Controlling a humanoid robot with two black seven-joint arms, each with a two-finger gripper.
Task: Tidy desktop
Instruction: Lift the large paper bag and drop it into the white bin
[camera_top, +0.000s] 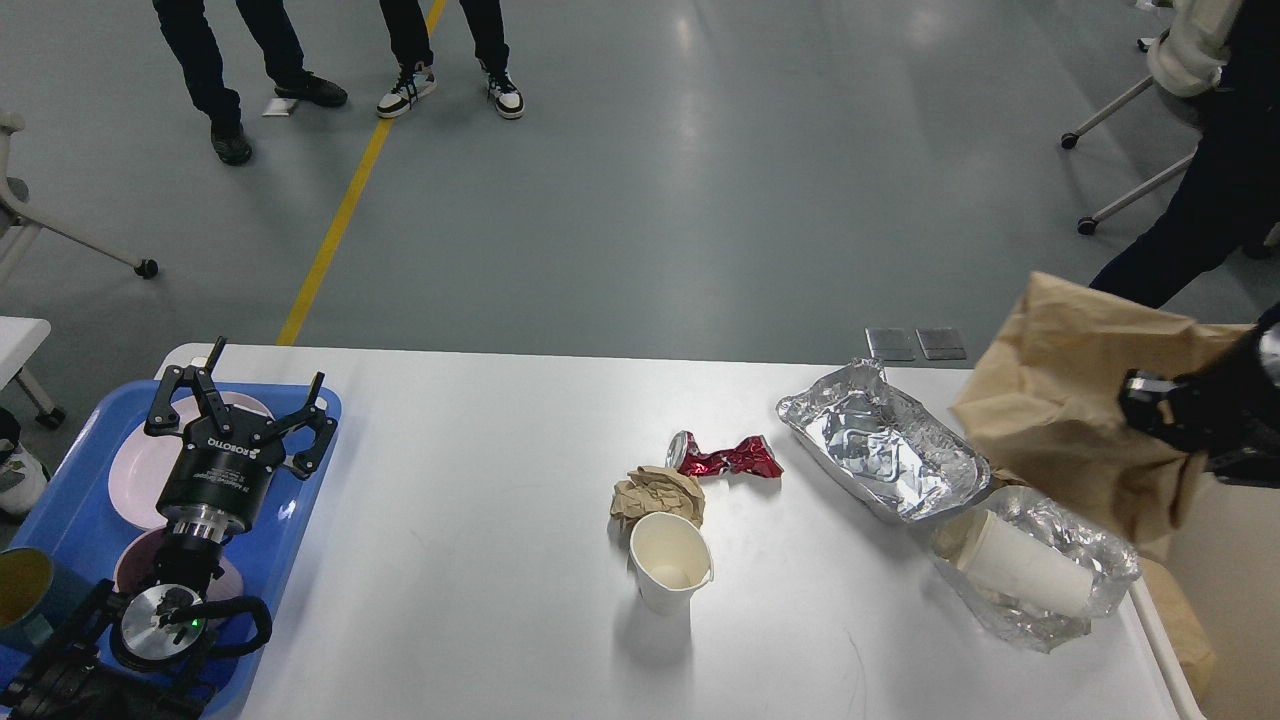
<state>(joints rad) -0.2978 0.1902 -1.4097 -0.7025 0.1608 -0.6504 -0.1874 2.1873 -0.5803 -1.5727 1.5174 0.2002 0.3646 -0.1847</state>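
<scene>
desktop (480, 520) holds two paper cups (668, 562) (one tipped).

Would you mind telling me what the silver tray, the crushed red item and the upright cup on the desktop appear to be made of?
The silver tray looks like thin aluminium foil: shiny, mirror-like and heavily wrinkled. The crushed red item seems to be a thin metal drink can, glossy red with a silvery round end showing. The upright cup looks like matte off-white paper or card, with a rolled rim; it could carry a lining, which cannot be told from here.
</scene>
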